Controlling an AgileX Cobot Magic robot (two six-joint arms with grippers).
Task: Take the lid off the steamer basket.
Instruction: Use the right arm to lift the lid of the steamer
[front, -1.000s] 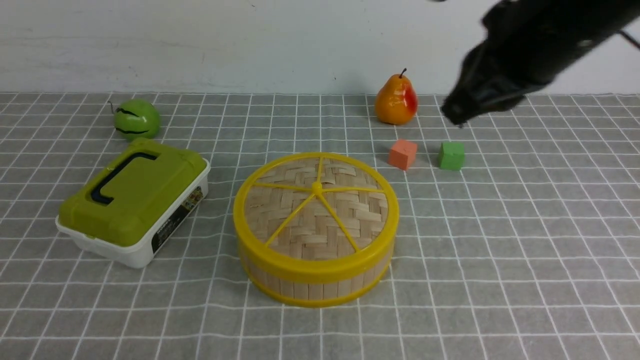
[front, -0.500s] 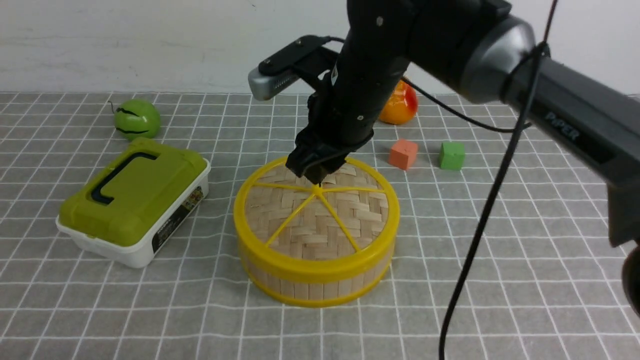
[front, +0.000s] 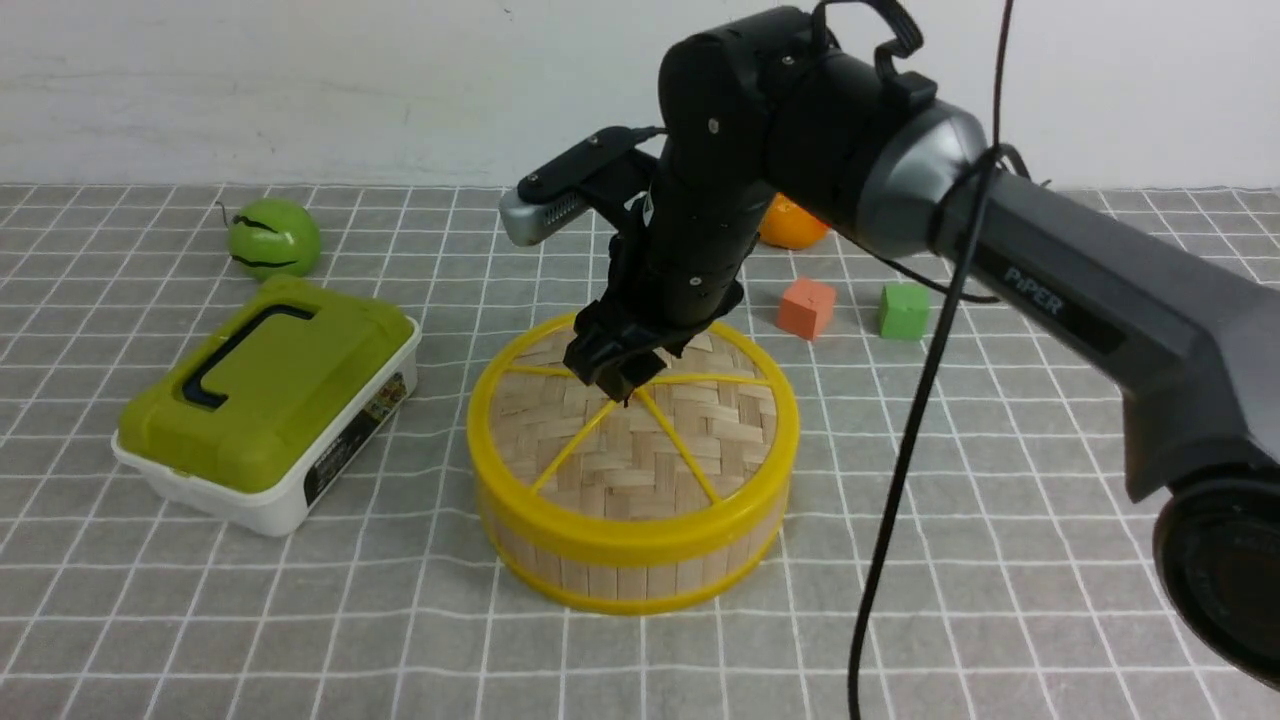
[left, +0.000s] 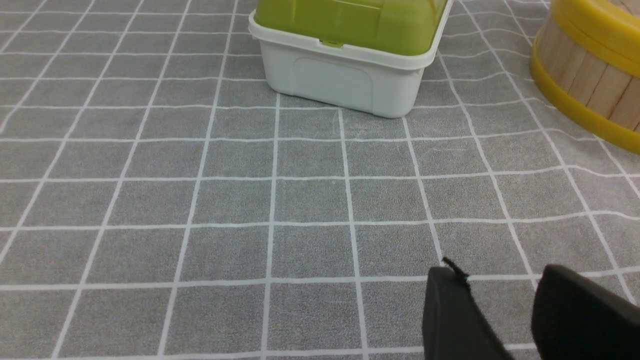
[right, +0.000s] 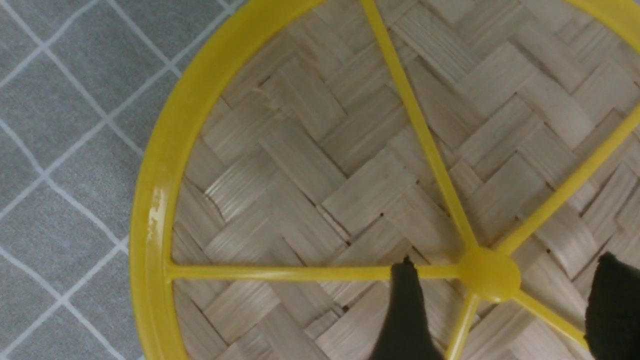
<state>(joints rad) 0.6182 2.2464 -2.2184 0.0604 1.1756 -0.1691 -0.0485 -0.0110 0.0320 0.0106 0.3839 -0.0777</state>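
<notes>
My right gripper (right: 500, 300), fingers spread either side of the knob (right: 489, 274) on the lid (front: 640, 430), should close squarely there, then lift straight off the steamer basket (front: 630, 560).

Staged robot test setup, lab-like, not a real kitchen: table (front: 1000, 560) under grey grid cloth, bare white wall (front: 300, 80) behind, props scattered (fake pear (front: 790, 225), foam cubes (front: 806, 308), green toy watermelon (front: 272, 238)).

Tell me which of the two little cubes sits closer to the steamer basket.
The orange-red cube. It sits just beyond the right rear edge of the steamer basket, while the green cube lies farther out to the right of it.
</notes>
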